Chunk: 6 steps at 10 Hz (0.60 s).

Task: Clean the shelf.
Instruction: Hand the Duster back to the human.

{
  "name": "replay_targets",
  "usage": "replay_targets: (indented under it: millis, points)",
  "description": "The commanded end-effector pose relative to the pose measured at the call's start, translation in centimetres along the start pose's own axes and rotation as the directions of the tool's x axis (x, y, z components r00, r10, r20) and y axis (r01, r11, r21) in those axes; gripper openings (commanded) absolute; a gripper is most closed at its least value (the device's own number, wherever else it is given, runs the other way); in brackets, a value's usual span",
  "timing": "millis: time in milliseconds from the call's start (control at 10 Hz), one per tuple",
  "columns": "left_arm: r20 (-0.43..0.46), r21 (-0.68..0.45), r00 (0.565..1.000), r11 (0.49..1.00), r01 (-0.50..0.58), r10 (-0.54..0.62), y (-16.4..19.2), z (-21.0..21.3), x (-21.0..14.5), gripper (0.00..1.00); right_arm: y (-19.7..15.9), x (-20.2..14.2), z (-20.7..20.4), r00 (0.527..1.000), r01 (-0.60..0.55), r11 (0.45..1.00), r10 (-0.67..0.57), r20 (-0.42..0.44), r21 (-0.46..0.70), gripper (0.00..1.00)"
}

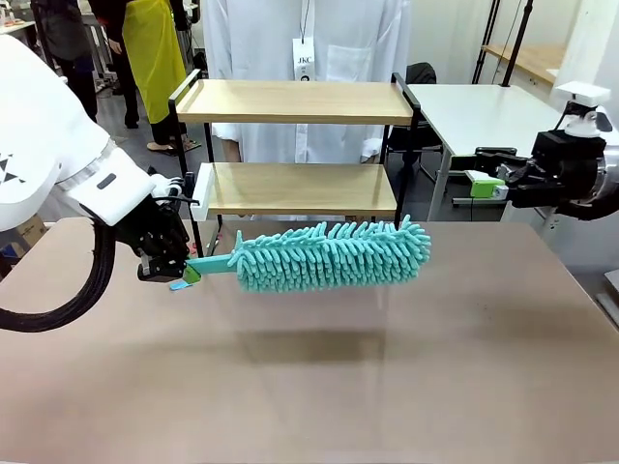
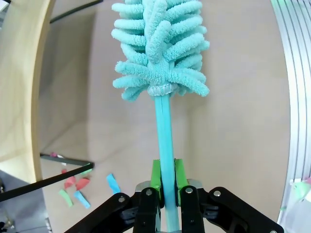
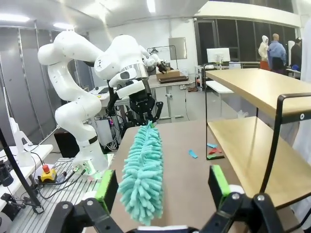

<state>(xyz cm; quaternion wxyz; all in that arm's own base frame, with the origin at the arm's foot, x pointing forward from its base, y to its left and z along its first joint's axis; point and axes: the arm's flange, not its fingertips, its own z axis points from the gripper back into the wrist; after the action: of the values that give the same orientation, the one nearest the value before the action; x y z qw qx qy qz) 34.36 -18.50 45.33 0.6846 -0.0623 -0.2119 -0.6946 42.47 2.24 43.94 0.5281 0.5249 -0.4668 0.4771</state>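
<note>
The shelf stands at the table's far middle, two wooden boards in a black frame. A teal fluffy duster hangs level in front of its lower board, a little above the table. My left gripper is shut on the duster's handle, its green pads pressed on both sides. The duster head points away from that wrist, with a shelf board alongside. My right gripper is open and holds nothing, off to the right of the shelf. From its wrist the gripper faces the duster and the shelf.
A person in a white coat stands right behind the shelf. Small red, green and blue scraps lie on the brown table by the shelf's foot. A white table stands at the back right.
</note>
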Motion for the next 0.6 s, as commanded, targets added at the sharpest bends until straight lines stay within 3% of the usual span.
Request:
replay_targets:
  millis: [0, 300, 500]
  points:
    - [-0.004, 0.002, 1.0, 1.0, 0.003, -0.003, 0.0, 0.3, -0.1, 0.13, 0.5, -1.5, -1.5, 0.999, -0.008, 1.0, 0.008, -0.053, 0.004, 1.0]
    - [-0.004, 0.002, 1.0, 1.0, 0.003, -0.003, 0.0, 0.3, -0.1, 0.13, 0.7, -3.5, -2.5, 0.997, 0.034, 0.999, -0.032, -0.073, 0.02, 1.0]
    - [-0.004, 0.002, 1.0, 1.0, 0.003, -0.003, 0.0, 0.3, -0.1, 0.13, 0.8, -4.7, -3.7, 0.989, 0.059, 0.998, -0.054, -0.137, 0.038, 1.0]
